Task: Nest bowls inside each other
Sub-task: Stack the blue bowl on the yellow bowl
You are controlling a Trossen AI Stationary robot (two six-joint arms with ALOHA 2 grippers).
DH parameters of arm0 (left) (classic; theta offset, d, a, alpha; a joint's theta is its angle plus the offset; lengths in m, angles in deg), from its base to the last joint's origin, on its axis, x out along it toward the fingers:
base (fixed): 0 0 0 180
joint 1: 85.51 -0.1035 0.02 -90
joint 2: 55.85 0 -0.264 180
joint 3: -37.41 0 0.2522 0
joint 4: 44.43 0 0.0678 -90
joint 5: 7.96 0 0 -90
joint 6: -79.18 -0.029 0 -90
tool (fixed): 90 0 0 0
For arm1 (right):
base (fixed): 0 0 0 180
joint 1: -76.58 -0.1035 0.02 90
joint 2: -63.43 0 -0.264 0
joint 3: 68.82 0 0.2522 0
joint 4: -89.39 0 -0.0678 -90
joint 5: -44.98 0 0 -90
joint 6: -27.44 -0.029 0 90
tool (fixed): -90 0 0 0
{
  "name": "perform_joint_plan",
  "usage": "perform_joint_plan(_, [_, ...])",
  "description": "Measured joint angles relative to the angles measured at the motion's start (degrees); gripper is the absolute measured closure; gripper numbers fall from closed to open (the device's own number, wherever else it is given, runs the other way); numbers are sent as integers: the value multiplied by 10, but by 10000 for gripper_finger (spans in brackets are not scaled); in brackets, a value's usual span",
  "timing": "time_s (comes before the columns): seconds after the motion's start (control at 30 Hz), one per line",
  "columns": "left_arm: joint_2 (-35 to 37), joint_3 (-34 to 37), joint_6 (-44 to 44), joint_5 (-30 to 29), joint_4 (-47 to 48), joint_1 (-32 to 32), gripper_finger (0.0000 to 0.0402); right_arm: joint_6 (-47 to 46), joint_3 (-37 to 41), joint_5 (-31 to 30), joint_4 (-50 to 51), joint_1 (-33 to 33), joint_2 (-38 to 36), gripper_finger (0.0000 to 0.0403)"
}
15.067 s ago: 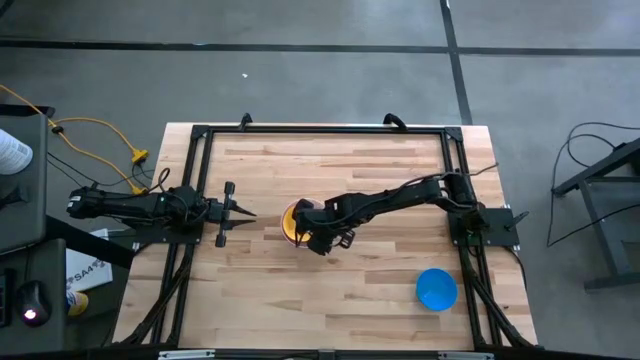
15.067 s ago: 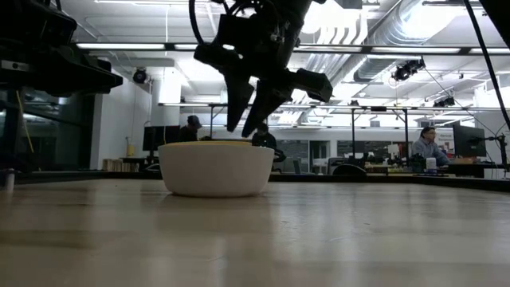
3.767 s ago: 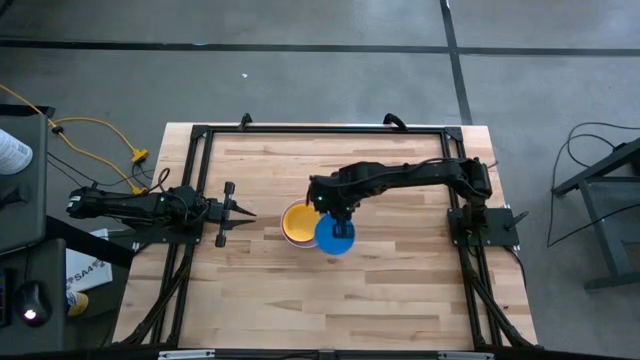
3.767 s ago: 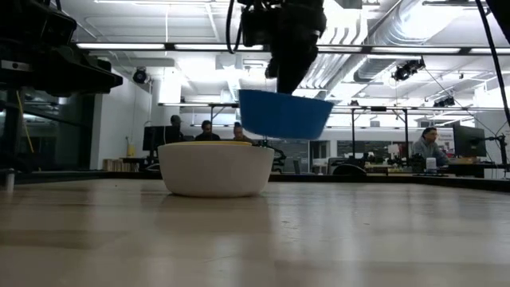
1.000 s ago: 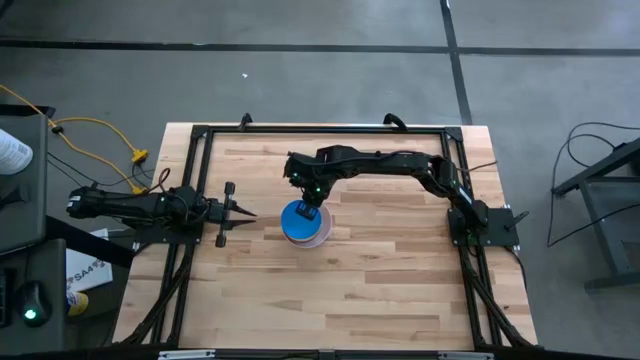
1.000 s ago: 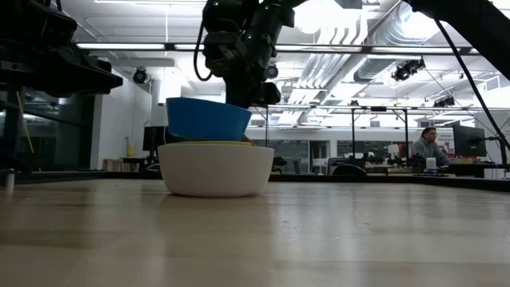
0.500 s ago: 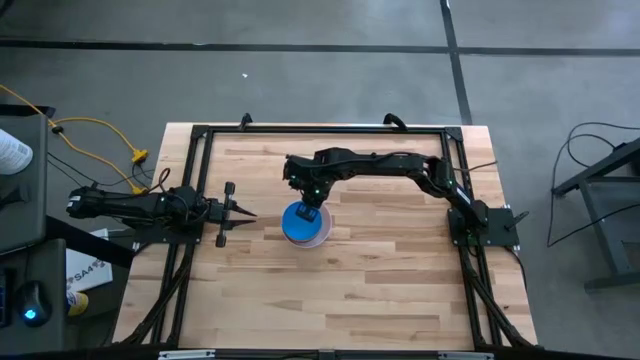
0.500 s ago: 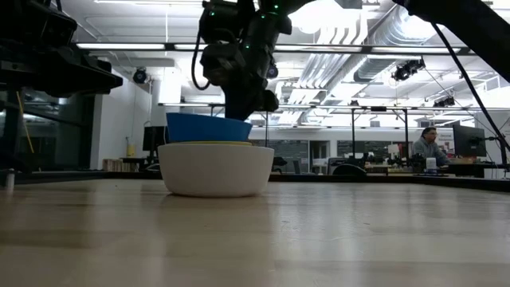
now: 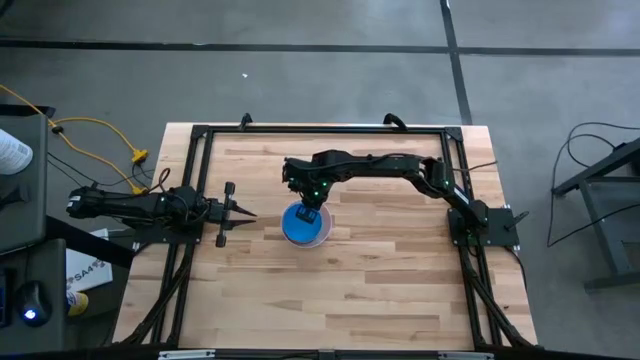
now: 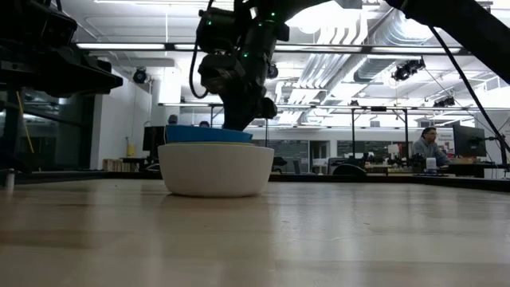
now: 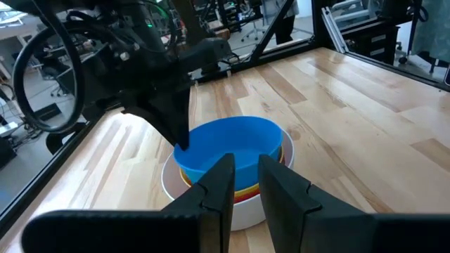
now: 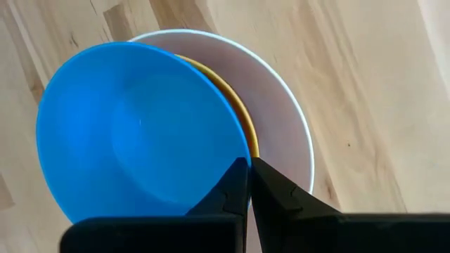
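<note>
You had the right gripper (image 9: pixel 309 213) pinched shut on the rim of the blue bowl (image 9: pixel 300 224), lowering it into the stack near the middle of the tabletop (image 9: pixel 390 290), a little toward its left edge. From the low view the blue bowl was still held up over the stack, a good part of its side showing above the white bowl's rim. The left wrist view showed it leaning slightly off-centre over the yellow bowl (image 11: pixel 188 179) and the red bowl (image 11: pixel 242 195). This looked like the last nesting step. Your next move would call for letting go of the rim and lifting straight up, so the blue bowl settles level rather than catching on the fingers. The left gripper (image 9: pixel 245 212) waited near the left edge, its fingers a narrow gap apart and holding nothing. You could not see the purple bowl anywhere; it was presumably buried in the stack. The blue bowl was not yet fully seated.
</note>
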Motion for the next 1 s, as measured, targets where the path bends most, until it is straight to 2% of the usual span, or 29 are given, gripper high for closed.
perform_joint_plan(0.57, [0,0,0,0,0,0,336,15,0,14,0,0,0,399])
perform_joint_plan(1.0, [0,0,0,0,0,0,336,15,0,15,0,0,0,367])
